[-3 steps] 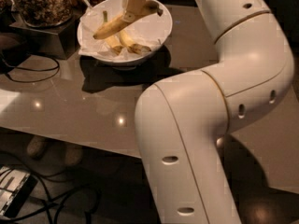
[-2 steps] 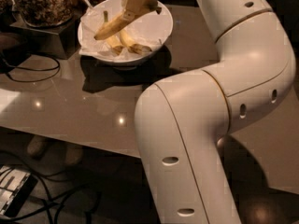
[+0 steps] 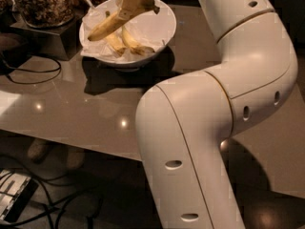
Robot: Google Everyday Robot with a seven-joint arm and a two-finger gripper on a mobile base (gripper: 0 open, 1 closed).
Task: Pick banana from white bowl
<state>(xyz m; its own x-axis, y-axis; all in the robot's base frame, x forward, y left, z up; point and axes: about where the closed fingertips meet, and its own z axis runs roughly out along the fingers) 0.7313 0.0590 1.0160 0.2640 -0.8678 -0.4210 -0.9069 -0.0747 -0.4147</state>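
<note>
The white bowl stands on the brown table at the back, lined with white paper. My gripper reaches down from the top edge over the bowl and is shut on the long yellow banana. The banana hangs tilted. Its dark stem end points up to the right, and its other end is low near the bowl's left rim. Two shorter curved bananas lie in the bowl beneath it.
My large white arm fills the right and the foreground. A glass jar of granola stands on a dark stand left of the bowl. A black cable loops on the table at the left. More cables lie on the floor below the table's front edge.
My gripper has moved a little to the left with the banana in it. The banana's low end is now nearer the bowl's left rim. The bowl has not moved.
</note>
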